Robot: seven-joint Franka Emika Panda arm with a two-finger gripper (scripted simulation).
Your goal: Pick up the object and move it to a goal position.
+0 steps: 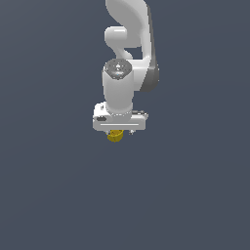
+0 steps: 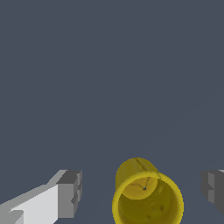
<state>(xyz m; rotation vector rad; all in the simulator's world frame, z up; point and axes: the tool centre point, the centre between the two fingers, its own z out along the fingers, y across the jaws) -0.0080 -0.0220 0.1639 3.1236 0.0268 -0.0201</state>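
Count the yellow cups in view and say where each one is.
1. The yellow cup sits between the open claw's two fingers, touching neither. In the exterior view it peeks out just beneath the claw. No other cup shows, though the arm could hide something behind it.

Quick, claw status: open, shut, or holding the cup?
Claw: open. The yellow cup sits between the fingers with a gap on both sides, so it is not gripped.
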